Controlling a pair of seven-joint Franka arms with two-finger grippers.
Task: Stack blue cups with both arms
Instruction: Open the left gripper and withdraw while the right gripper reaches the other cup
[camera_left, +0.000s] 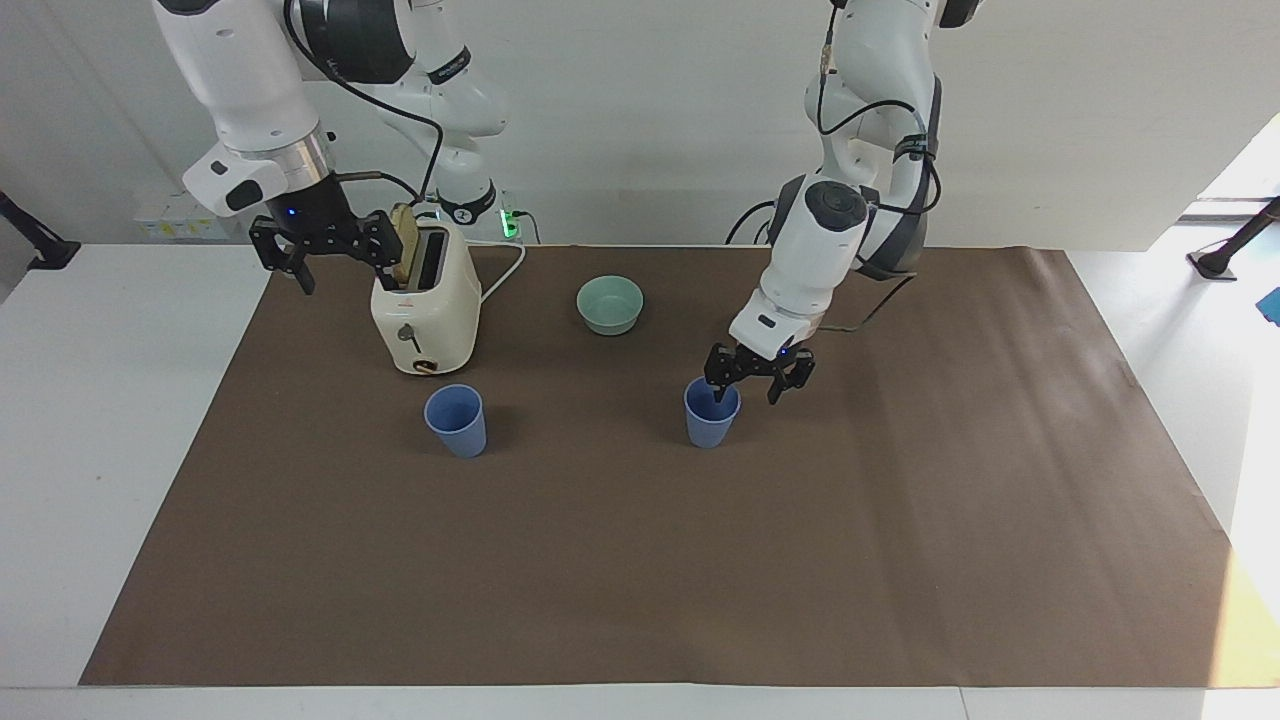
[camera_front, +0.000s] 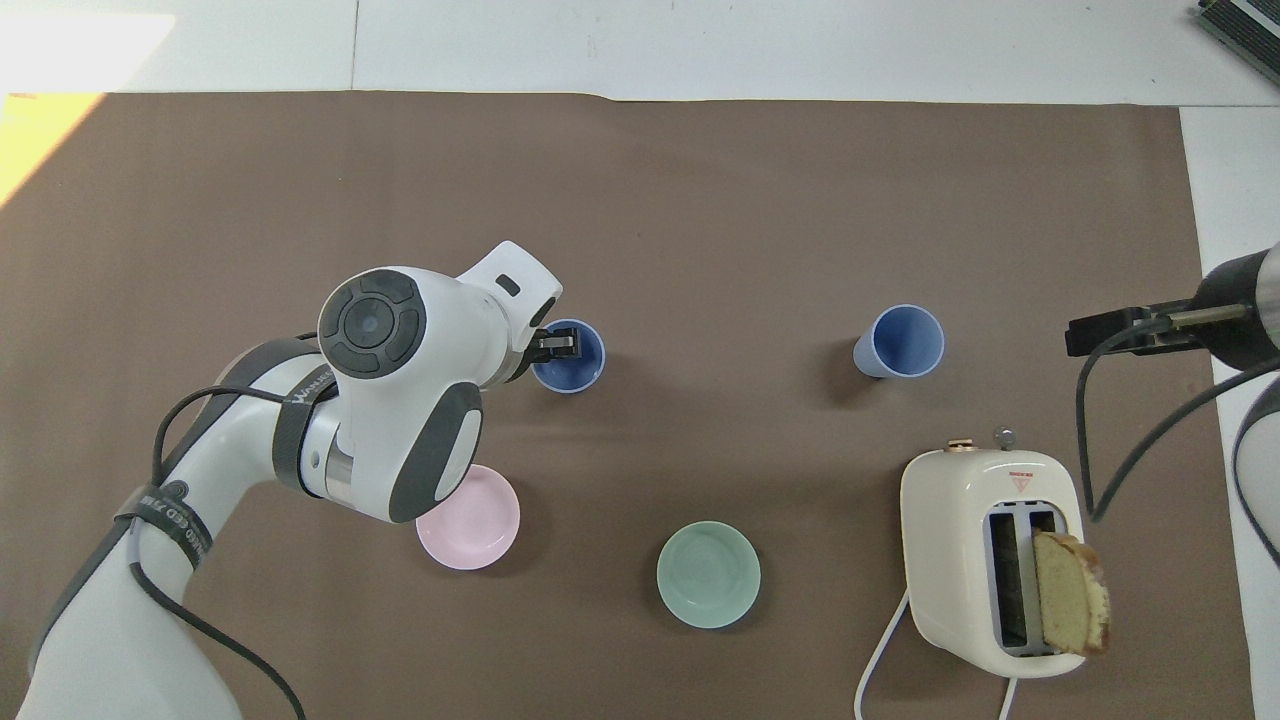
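Toast (camera_left: 403, 243) stands in your cream toaster (camera_left: 425, 315), and the right gripper (camera_left: 326, 268) hangs beside it with fingers spread, holding nothing. One blue cup (camera_left: 456, 420) sits upright on the brown mat (camera_left: 900, 550), farther from the robots than the toaster. Your left gripper (camera_left: 757, 387) straddles the rim of the second blue cup (camera_left: 711, 415), fingers apart, one tip inside.

The left arm (camera_left: 850, 200) reaches down over the middle of the table, wrist bent steeply, its left gripper (camera_left: 757, 388) low with the fingers spread wide and pointing down. The right arm (camera_left: 250, 90) is moving in, raised at its own end of the table, its right gripper (camera_left: 338, 268) hanging spread wide too, nothing between its fingers.
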